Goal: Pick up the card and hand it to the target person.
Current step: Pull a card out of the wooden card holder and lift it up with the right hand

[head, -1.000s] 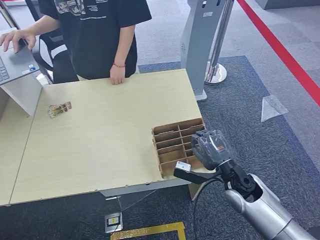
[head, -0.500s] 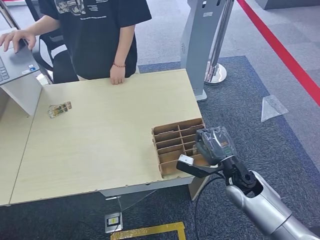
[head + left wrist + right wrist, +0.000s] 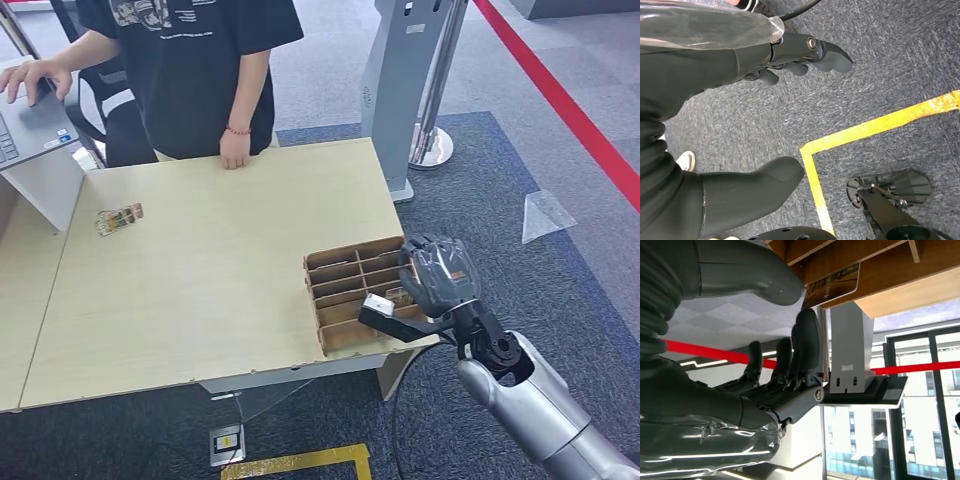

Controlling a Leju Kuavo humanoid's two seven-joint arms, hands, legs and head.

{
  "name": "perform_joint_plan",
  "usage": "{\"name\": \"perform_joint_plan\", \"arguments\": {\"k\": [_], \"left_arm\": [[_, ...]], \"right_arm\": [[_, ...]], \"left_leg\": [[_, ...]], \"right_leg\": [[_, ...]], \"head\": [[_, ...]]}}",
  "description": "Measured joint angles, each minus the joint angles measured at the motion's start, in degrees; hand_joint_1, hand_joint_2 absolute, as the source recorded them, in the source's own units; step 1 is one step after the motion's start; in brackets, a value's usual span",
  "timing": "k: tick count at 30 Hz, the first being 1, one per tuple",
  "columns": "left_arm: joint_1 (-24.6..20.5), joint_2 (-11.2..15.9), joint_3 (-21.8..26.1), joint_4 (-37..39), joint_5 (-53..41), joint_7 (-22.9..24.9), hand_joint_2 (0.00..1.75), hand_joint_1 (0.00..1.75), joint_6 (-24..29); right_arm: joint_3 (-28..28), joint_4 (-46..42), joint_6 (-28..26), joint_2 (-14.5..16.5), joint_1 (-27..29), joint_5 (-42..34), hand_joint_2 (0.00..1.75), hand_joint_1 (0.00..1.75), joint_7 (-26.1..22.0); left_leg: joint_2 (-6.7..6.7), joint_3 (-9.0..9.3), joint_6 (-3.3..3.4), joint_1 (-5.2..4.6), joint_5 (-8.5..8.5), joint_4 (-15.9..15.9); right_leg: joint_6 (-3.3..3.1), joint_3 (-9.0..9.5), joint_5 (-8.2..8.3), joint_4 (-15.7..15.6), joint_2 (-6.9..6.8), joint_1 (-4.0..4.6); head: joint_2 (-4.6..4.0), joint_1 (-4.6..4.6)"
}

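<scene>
The right hand was held empty, fingers apart, over the wooden divider box at the table edge, where the card stood slotted; a clean thumb-and-finger pinch was judged best before lifting toward the person

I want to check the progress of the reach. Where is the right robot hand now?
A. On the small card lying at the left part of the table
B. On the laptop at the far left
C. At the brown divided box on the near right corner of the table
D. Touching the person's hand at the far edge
C: the head view shows the right robot hand at the brown divided box, far from the small card.
</scene>
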Motion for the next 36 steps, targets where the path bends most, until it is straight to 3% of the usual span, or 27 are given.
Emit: {"name": "perform_joint_plan", "arguments": {"k": [14,36], "left_arm": [[0.0,-0.2,-0.1,0.0,-1.1,0.0,1.75,0.0,-0.6],[-0.1,-0.5,-0.3,0.0,-2.1,0.0,1.75,0.0,-0.8]], "right_arm": [[0.7,1.3,1.0,1.4,-3.5,0.4,1.75,1.03,-1.1],[1.5,9.2,3.4,4.1,-8.0,0.0,1.75,1.01,-1.4]], "left_leg": [[0.0,-0.01,0.0,0.0,0.0,0.0],[-0.02,-0.02,0.0,0.0,0.0,0.0]], "right_leg": [[0.0,0.0,0.0,0.0,0.0,0.0],[0.0,-0.01,0.0,0.0,-0.01,0.0]], "head": [[0.0,0.0],[0.0,0.0]]}}
